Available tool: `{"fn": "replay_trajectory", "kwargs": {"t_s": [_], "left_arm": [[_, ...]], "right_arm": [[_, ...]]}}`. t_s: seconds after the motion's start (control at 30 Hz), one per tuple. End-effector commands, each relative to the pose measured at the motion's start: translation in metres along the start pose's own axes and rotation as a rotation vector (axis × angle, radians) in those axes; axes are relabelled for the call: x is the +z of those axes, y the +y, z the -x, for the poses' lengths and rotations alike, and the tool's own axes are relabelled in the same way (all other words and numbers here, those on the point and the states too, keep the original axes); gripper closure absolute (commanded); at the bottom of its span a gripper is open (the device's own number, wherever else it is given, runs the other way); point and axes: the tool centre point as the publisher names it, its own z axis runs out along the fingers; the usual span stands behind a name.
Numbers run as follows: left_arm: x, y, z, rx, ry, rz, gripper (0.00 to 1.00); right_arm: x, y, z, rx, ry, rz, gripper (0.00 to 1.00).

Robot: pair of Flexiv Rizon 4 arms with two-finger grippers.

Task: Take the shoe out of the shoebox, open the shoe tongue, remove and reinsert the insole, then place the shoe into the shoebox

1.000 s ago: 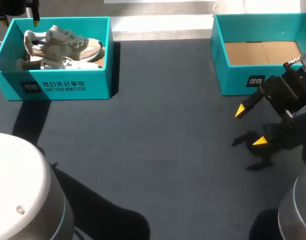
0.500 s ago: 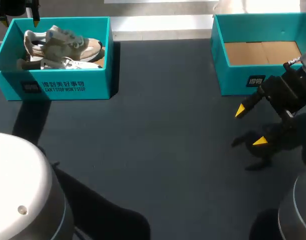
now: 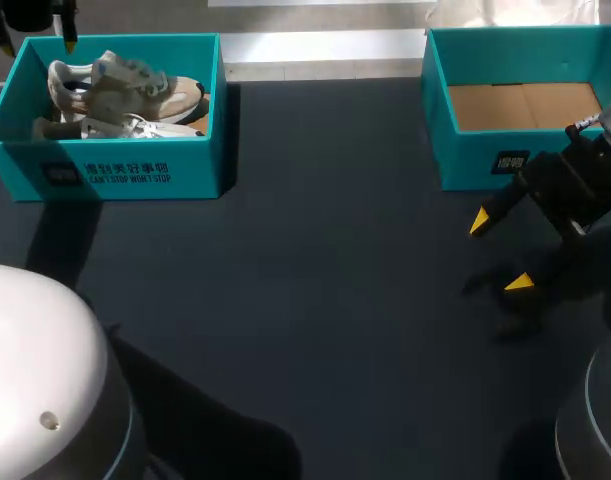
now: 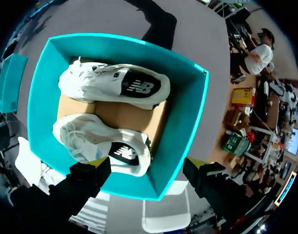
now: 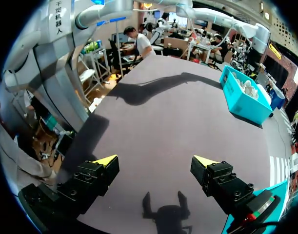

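Observation:
A teal shoebox (image 3: 120, 175) stands at the table's far left with a pair of beige-and-white shoes (image 3: 125, 95) inside. My left gripper (image 3: 35, 42) hangs open above the box's far left corner. In the left wrist view the shoebox (image 4: 188, 122) lies straight below the open left gripper (image 4: 144, 168), one shoe (image 4: 112, 87) farther ahead and the other shoe (image 4: 102, 146) close to the fingers. My right gripper (image 3: 500, 252) is open over bare table at the right, holding nothing. From the right gripper (image 5: 156, 161) the shoebox (image 5: 244, 97) shows far across the table.
A second teal box (image 3: 485, 160) with a bare cardboard floor stands at the far right, just behind my right gripper. The dark grey table (image 3: 315, 300) stretches between the two boxes. My robot's white body (image 3: 35, 400) fills the near left corner.

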Motion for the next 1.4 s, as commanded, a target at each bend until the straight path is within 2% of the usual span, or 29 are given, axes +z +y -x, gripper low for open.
{"fn": "replay_trajectory", "kwargs": {"t_s": [0.03,0.27,0.47,1.0,1.07,1.2,1.4], "left_arm": [[-0.015,-0.017,0.001,-0.017,0.009,-0.008,0.00],[-0.024,-0.072,-0.004,0.124,0.024,0.000,0.00],[-0.030,-0.111,0.003,0.103,-0.011,-0.023,0.00],[-0.030,-0.111,0.003,0.103,-0.011,-0.023,0.00],[-0.016,-0.106,-0.001,0.097,0.022,-0.030,0.00],[-0.002,-0.108,-0.005,0.141,0.035,-0.038,0.00],[0.025,-0.111,-0.014,0.160,-0.002,-0.068,0.00]], "right_arm": [[0.001,0.000,0.000,0.001,0.000,-0.003,0.00],[0.001,0.000,0.000,0.001,0.000,-0.003,0.00],[0.001,0.000,0.000,0.001,0.000,-0.003,0.00],[0.001,0.000,0.000,0.001,0.000,-0.003,0.00],[0.001,0.000,0.000,0.001,0.000,-0.003,0.00],[0.001,0.000,0.000,0.001,0.000,-0.003,0.00],[0.001,0.000,0.000,0.001,0.000,-0.003,0.00]]}}
